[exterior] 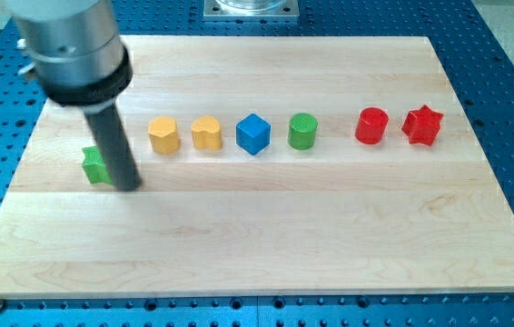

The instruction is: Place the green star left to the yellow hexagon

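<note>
A: Where does the star (95, 165) lie now?

B: Near the view's left edge of the counter (257, 236), partly hidden behind the rod. My tip (129, 186) sits just at the star's right side, touching it or very nearly; I cannot tell which. The hexagon (163, 134) is to the right and a little toward the view's top, apart from the star.

A: So it is already left of the hexagon?

B: Roughly, yes, but a bit low in the view against the row. That row runs on rightward: yellow heart (206, 133), blue cube (252, 133), green cylinder (302, 131), red cylinder (371, 125), red star (421, 125).

A: How would you finish it well?

B: I judge the tip stands on the wrong side for a nudge toward the hexagon. Better to go round below the star and push it gently toward the view's top, in short strokes through its middle, since a star's points tend to make it spin off a glancing contact. Stop short of the hexagon so it is not knocked into the heart.

A: And the claw?

B: There is none on this arm, only the rod, so nothing is open, closed or held.
</note>
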`<state>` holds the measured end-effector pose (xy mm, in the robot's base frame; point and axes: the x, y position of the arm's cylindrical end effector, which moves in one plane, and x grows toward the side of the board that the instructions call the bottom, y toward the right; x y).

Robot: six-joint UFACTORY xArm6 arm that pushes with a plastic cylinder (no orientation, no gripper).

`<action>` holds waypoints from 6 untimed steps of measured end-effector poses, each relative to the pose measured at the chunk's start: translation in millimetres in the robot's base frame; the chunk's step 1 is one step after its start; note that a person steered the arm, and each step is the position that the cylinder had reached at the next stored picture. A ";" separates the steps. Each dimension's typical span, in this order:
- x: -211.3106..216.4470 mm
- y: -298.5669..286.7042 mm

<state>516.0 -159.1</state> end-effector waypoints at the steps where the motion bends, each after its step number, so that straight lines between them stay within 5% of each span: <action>1: 12.2 -19.6; 4: -67.1 -23.7; 5: -55.6 -69.1; 6: -95.1 -134.6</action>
